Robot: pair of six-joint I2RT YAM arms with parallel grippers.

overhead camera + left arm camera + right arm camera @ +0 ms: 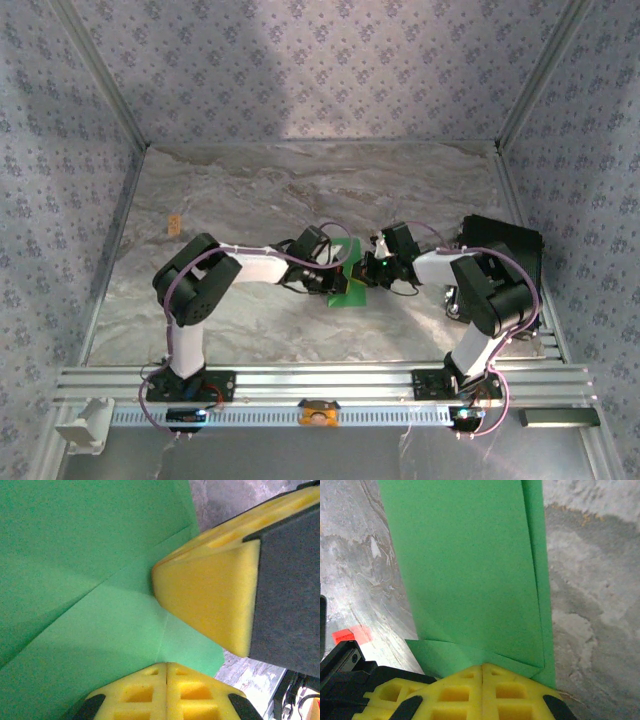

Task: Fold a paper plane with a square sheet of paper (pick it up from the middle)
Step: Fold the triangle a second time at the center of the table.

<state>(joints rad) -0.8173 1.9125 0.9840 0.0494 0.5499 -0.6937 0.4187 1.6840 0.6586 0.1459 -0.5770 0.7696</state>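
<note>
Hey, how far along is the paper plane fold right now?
Done: the green paper already shows folded layers and creases. In hand: the left gripper and right gripper are both shut on it. Left: it is not yet a slim pointed dart.

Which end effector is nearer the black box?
The right end effector, on the green paper's right side; the black box lies behind its arm. The left end effector is across the paper.

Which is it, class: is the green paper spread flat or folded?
Folded: the green paper shows overlapping flaps and creases, pinched by the left tool and right tool.
</note>
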